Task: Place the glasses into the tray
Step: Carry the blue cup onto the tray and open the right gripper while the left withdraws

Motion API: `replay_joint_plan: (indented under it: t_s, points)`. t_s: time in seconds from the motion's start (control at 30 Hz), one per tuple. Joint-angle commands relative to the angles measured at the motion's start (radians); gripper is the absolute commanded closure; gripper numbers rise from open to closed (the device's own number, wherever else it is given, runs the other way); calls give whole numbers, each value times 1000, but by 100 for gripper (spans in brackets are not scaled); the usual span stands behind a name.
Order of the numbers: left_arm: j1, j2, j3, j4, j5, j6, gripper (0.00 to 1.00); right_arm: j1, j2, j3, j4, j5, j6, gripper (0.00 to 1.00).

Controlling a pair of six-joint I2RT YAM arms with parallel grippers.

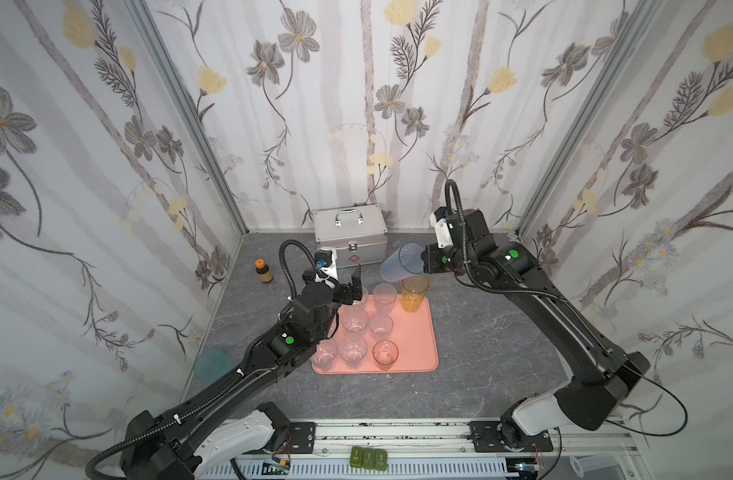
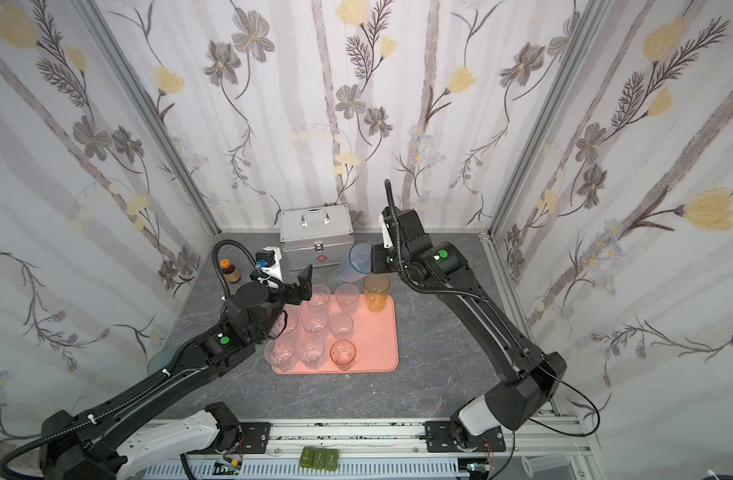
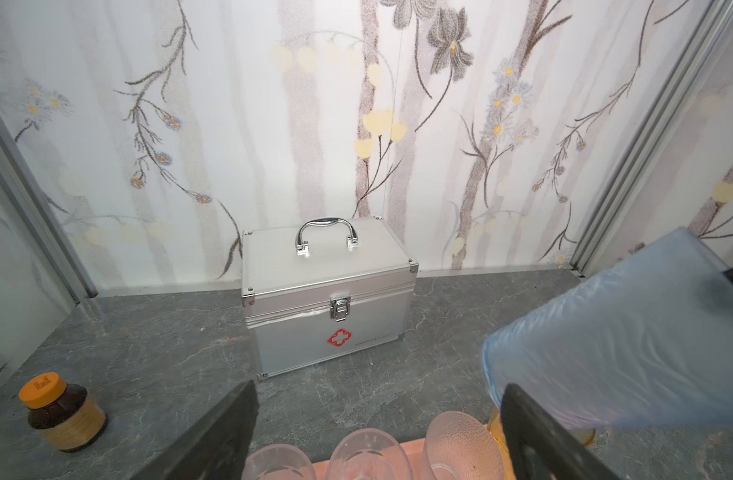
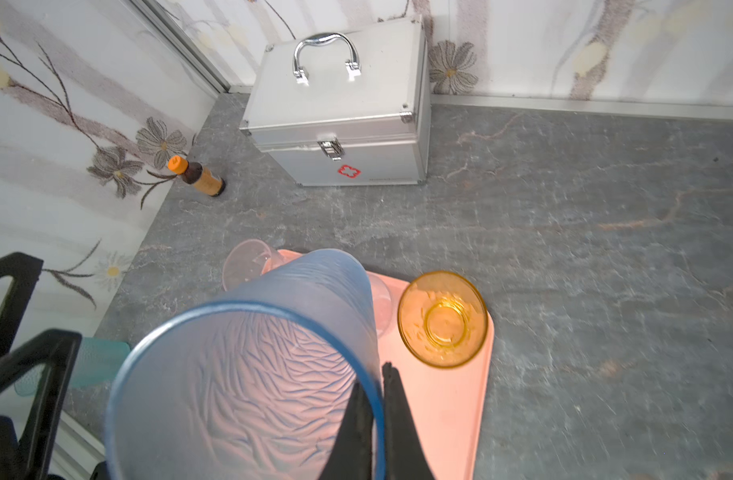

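The salmon-pink tray point(image 1: 414, 345) point(image 2: 377, 345) lies mid-table. Several clear and frosted glasses point(image 1: 355, 322) stand on it, with a short pink one point(image 1: 384, 353) near the front and a tall amber one point(image 1: 414, 293) point(image 4: 441, 318) at its far right corner. My right gripper point(image 1: 424, 259) point(image 4: 375, 378) is shut on the rim of a blue glass point(image 1: 400, 264) point(image 4: 252, 365). That glass is tipped on its side in the air over the tray's far end. My left gripper point(image 1: 356, 284) point(image 3: 377, 415) hangs open and empty over the tray's far left corner. A teal glass point(image 1: 211, 365) sits off the tray beside the left arm.
A silver metal case point(image 1: 350, 237) with a handle stands against the back wall behind the tray. A small brown bottle point(image 1: 264, 271) with an orange cap is at the back left. Flowered walls close in three sides. Green blocks point(image 1: 369, 457) sit on the front rail.
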Motion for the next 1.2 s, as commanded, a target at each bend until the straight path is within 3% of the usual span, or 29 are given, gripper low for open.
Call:
replay_joint_plan:
  t_s: [0.0,0.13,0.27,0.37,0.63,1.17]
  points:
    - [-69,8,12,-57,-81,-13,7,1,-91,-82,-105,-19,-18,100]
    - [-166,31,3,-65,-117,-48,7,4,-154,-172,-209,14,-14,100]
    - [-205,76,-21,-64,-94,-111,7,19,-132,-245,-213,79,-9,100]
    - [-210,119,-34,-62,-71,-151,6,32,-60,-267,-190,141,-9,100]
    - [-209,148,-79,-56,-77,-176,4,39,134,-277,-76,153,-27,100]
    - [-195,151,-102,-45,-78,-174,3,38,259,-235,16,179,-29,100]
